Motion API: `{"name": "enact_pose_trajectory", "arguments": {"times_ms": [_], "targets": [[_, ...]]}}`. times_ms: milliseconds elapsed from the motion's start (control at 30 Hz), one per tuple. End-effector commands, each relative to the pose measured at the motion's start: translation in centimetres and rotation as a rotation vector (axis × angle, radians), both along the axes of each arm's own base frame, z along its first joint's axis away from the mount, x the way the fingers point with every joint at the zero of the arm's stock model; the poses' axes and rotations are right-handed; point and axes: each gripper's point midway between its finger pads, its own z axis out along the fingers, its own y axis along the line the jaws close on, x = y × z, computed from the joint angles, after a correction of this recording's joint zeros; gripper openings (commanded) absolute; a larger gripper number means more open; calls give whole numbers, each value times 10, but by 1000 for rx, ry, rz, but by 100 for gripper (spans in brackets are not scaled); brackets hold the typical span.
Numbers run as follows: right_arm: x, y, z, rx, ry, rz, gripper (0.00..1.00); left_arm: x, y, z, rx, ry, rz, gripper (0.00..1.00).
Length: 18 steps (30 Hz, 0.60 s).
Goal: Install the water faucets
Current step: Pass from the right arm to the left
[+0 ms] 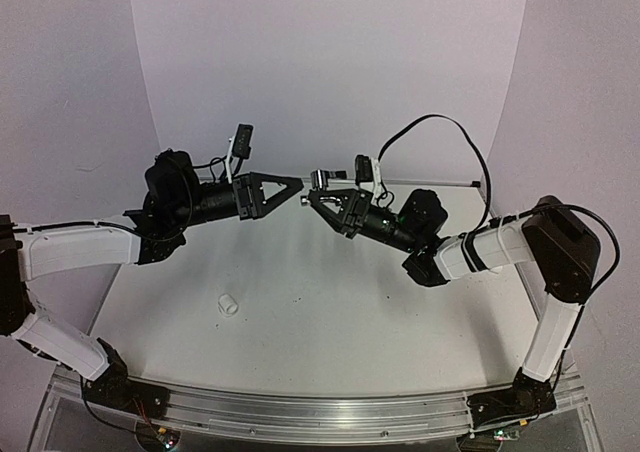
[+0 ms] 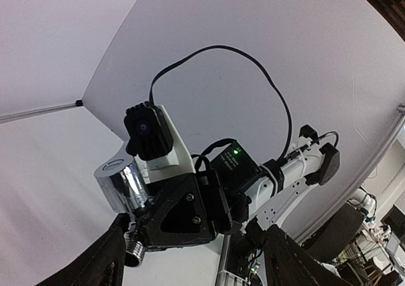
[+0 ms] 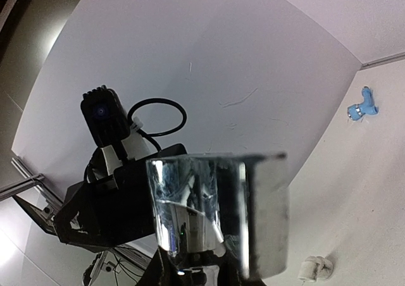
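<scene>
My right gripper (image 1: 318, 196) is shut on the shiny silver faucet (image 1: 321, 179) and holds it high above the table. In the right wrist view the silver faucet (image 3: 209, 210) fills the middle, above the gripper (image 3: 196, 270). My left gripper (image 1: 294, 185) faces it tip to tip, just short of the faucet. In the left wrist view its fingers (image 2: 107, 257) stand wide apart with nothing between them, and the silver faucet (image 2: 120, 185) shows with its threaded end pointing down. The blue faucet (image 3: 362, 111) lies on the table near the back wall. It is hidden in the top view.
A small white pipe fitting (image 1: 228, 304) lies on the table, front left of centre; it also shows in the right wrist view (image 3: 315, 268). White walls curve round the back and sides. A metal rail (image 1: 320, 412) runs along the near edge.
</scene>
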Motion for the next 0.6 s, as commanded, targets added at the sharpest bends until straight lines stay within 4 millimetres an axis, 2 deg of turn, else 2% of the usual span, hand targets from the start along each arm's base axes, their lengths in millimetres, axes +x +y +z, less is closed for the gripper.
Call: {"name": "enact_pose_trajectory", "arguments": {"times_ms": [0, 200, 333, 500, 567], "targets": [[-27, -25, 90, 260, -247, -5, 0, 7, 9, 18, -69, -2, 81, 78], [-29, -25, 95, 269, -262, 3, 0, 12, -7, 5, -51, 76, 14, 70], [-31, -25, 98, 274, -270, 2, 0, 11, -13, 3, -46, 92, -18, 68], [-33, -22, 98, 274, -271, 12, 0, 11, -18, -1, -37, 106, -46, 53], [-34, -21, 97, 273, -271, 16, 0, 11, -18, 0, -37, 101, -47, 41]]}}
